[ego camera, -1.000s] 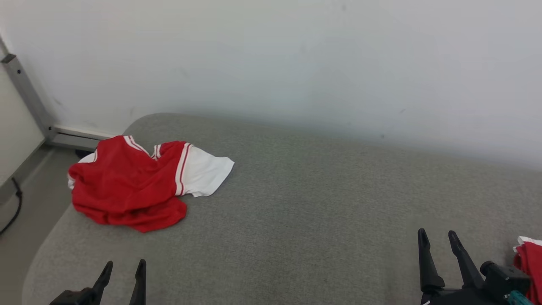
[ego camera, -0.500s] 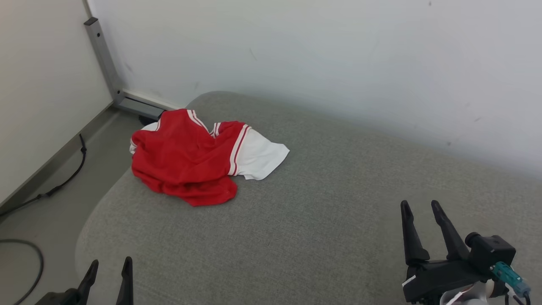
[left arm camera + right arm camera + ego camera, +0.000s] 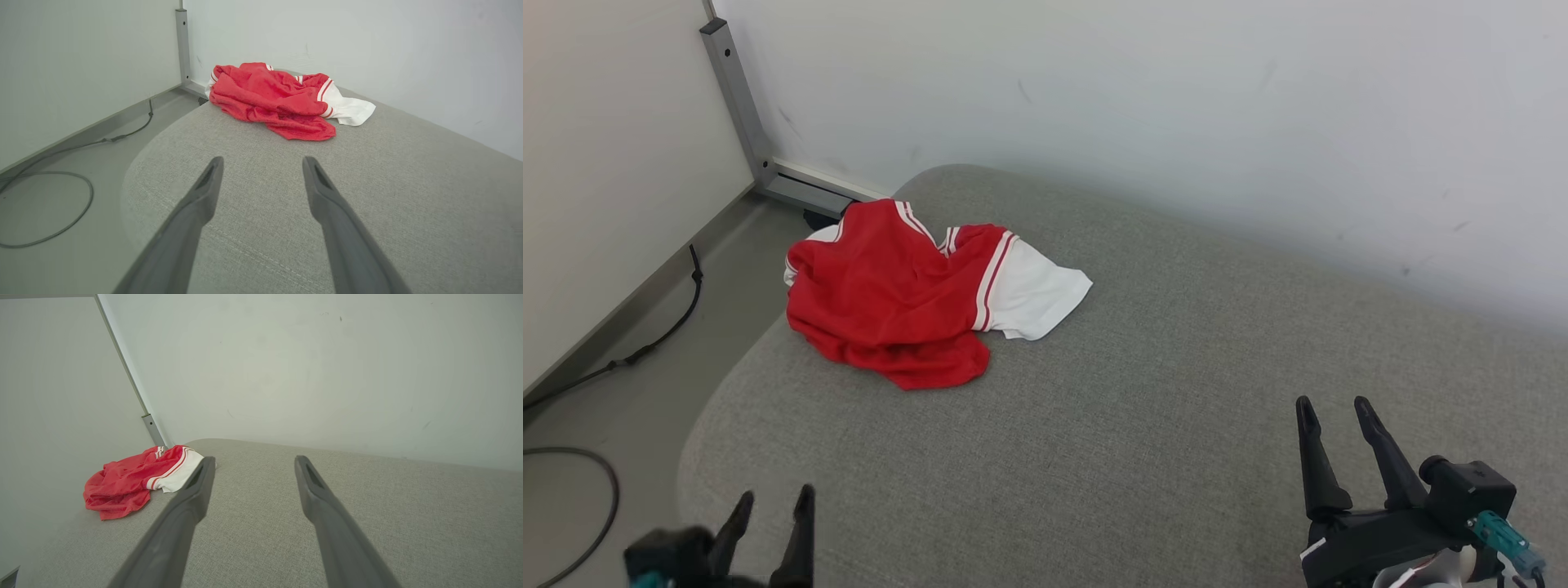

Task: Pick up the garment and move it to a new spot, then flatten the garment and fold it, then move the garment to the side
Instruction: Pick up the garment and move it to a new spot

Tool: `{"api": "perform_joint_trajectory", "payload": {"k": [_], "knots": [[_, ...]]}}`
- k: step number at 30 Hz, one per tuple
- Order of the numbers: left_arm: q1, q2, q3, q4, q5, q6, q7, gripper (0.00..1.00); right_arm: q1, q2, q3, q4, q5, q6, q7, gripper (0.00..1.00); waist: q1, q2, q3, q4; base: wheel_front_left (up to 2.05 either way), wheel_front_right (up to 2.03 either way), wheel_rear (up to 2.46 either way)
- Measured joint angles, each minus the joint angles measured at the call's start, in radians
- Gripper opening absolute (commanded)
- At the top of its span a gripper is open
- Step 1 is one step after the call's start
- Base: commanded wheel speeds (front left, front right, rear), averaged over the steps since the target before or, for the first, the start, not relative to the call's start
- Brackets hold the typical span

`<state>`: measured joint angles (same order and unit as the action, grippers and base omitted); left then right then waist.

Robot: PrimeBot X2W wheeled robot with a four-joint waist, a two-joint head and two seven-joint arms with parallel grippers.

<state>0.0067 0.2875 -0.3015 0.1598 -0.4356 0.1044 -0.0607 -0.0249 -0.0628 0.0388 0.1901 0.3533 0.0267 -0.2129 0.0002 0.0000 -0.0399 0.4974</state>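
The garment [image 3: 907, 302], a red shirt with white sleeves and striped trim, lies crumpled at the far left end of the grey cushioned surface [image 3: 1143, 392]. In the left wrist view the garment [image 3: 278, 98] sits well ahead of the fingers; in the right wrist view the garment [image 3: 135, 479] lies far off to the left. My left gripper [image 3: 772, 510] hovers open at the near left edge, empty. At the near right, my right gripper [image 3: 1335, 416] is also open and holds nothing.
A white wall runs behind the surface. A grey metal post [image 3: 739, 98] and its base rail stand in the left corner. Dark cables [image 3: 629, 351] lie on the floor to the left, beyond the rounded edge of the surface.
The head camera has turned left, so the whole picture shifted right. A second red cloth at the right edge has dropped out of view. Both grippers stay open; the garment lies unmoved.
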Motion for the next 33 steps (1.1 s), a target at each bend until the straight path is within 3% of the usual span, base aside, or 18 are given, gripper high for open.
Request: {"api": "perform_joint_trajectory", "payload": {"k": [5, 14, 27, 33], "knots": [[-0.132, -0.052, -0.011, 0.094, -0.082, -0.008, 0.146, 1.0, 0.002, -0.004, 0.011, -0.032, 0.0, 0.009, 0.002, 1.0, 0.0, 0.0001, 0.012, 0.003, 0.0, 0.0, 0.0], [-0.487, -0.093, -0.008, 0.303, -0.094, 0.0, 0.351, 1.0, 0.029, -0.047, 0.059, -0.141, -0.04, 0.017, 0.05, 1.0, 0.0, 0.0001, 0.051, -0.013, 0.0, 0.0, 0.0], [-0.631, -0.017, 0.034, 0.533, -0.096, 0.002, 0.48, 1.0, 0.07, -0.103, 0.122, -0.333, -0.114, 0.026, 0.171, 1.0, -0.0001, 0.0001, 0.122, -0.15, 0.0, 0.0, 0.0], [-0.666, -0.021, 0.031, 0.567, -0.089, 0.002, 0.492, 1.0, 0.066, -0.127, 0.121, -0.395, -0.122, 0.027, 0.214, 1.0, -0.0001, 0.0001, 0.179, -0.199, 0.0, 0.0, 0.0]]}}
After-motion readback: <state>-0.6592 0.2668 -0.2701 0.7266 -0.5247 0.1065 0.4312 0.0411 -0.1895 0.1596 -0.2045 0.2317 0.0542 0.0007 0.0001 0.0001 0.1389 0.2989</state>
